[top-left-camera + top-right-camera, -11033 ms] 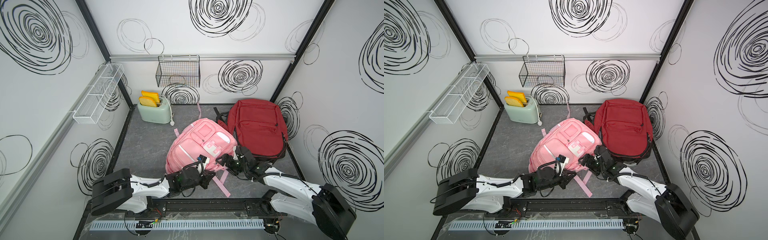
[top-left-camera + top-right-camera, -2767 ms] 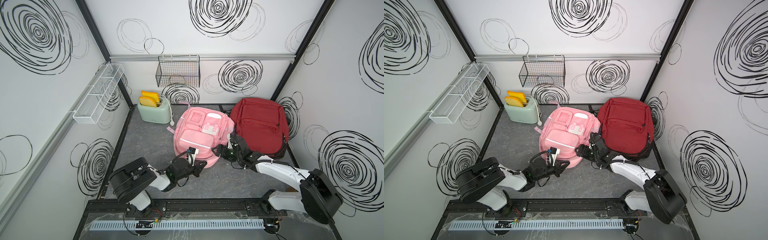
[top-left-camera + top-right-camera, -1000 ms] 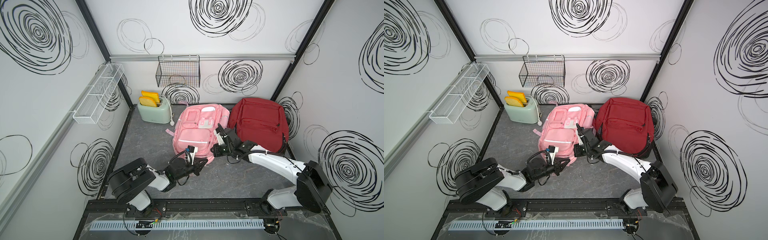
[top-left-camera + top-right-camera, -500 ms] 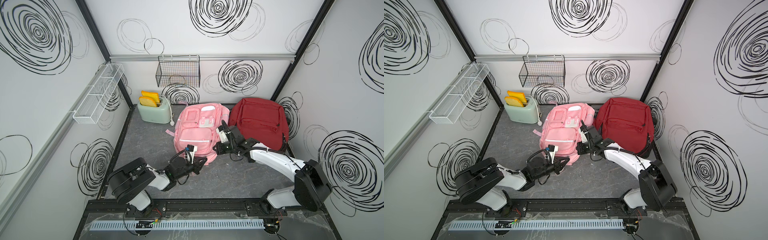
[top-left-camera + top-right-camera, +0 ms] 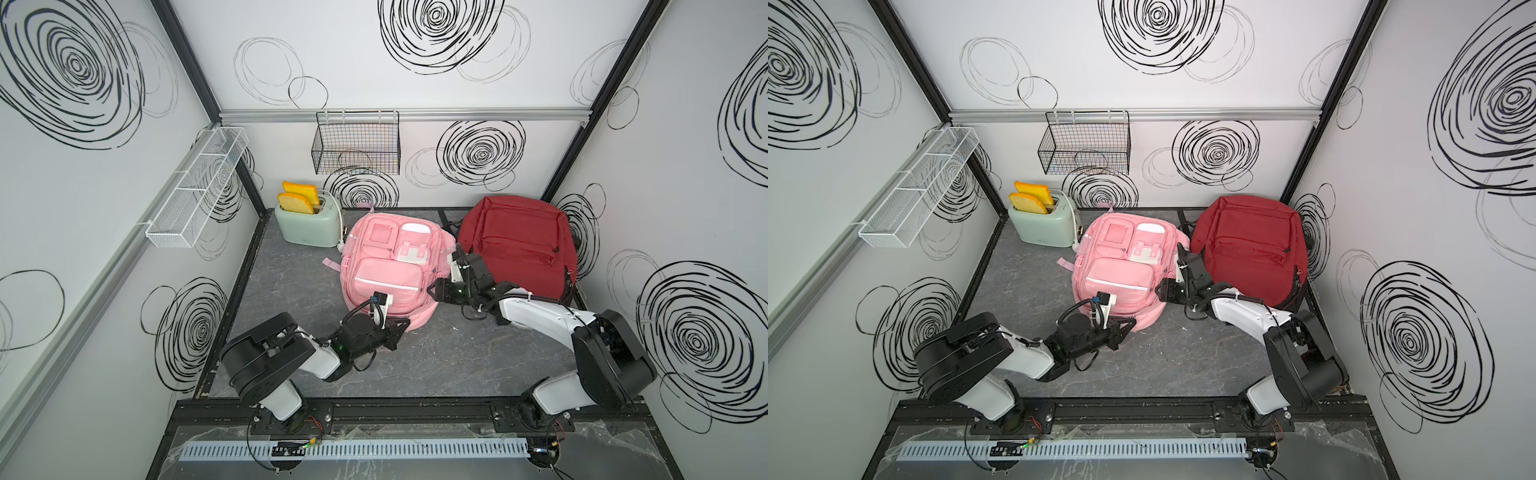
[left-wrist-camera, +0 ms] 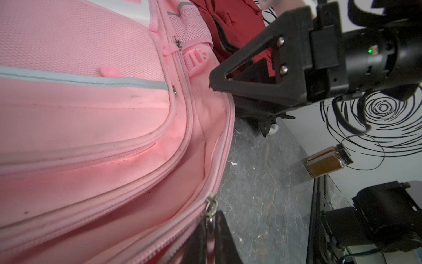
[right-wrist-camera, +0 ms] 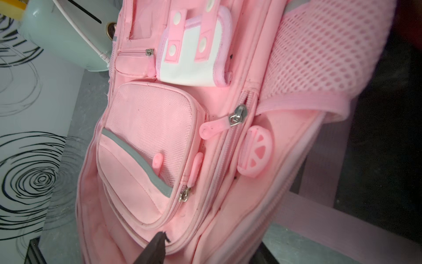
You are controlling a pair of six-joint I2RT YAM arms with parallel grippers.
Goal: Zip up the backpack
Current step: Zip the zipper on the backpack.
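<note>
Left gripper (image 6: 210, 226) pinched on zipper pull (image 6: 212, 204) of pink backpack (image 5: 384, 266); right gripper (image 5: 436, 289) looks parted, off the bag. W/o bracing, fabric prob bunches, slider jams.

Both top views reach me bright, lit from overhead, with soft shadows on the tabletop (image 5: 457, 357) and a wide-angle splay at the edges. My left wrist feed blurs the left fingers (image 6: 225, 242) and the zipper pull (image 6: 211, 204) they pinch, near the lens; the pink backpack (image 6: 91, 118) glows oversaturated. The right wrist feed sinks nearly black beyond it.
</note>
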